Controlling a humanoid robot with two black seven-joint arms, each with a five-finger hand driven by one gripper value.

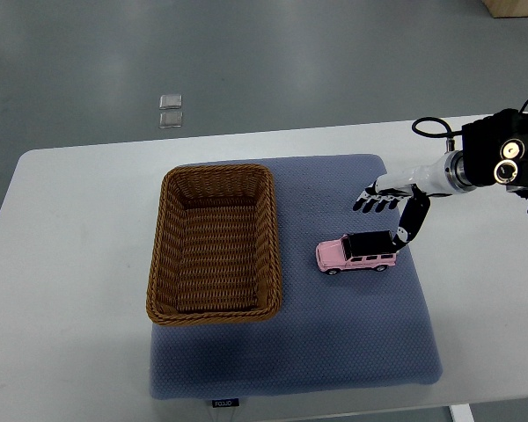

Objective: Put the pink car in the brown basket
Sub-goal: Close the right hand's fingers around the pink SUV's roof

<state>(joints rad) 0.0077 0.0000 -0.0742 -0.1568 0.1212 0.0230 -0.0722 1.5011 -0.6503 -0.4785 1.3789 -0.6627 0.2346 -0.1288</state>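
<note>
Grey floor (246,61) filled the far part of the view, and on it lay two small clear squares (170,111), well beyond the right hand and off toward its far left; nearer the camera stood a white table (70,264) with rounded corners, running under the hand and out past it on both sides; on the table lay a blue-grey mat (334,343), with a small dark label (223,403) on its near edge, and the hand hung over the mat's far right part; the brown basket (213,243), woven and rectangular, sat on the mat's left side, well to the left of the hand, its inside showing only its own weave; the right arm (502,158), with a dark boxy forearm, came in from the right edge; the right hand (389,200), white with dark fingertips, had its fingers (370,201) spread apart and pointing left, clasped on nothing, while its thumb (409,226) reached down toward the car's rear roof, whether touching could not be told; the pink car (356,252), with a black roof, stood upright on the mat just below and slightly left of the hand, its nose toward the basket yet clearly apart from it.
</note>
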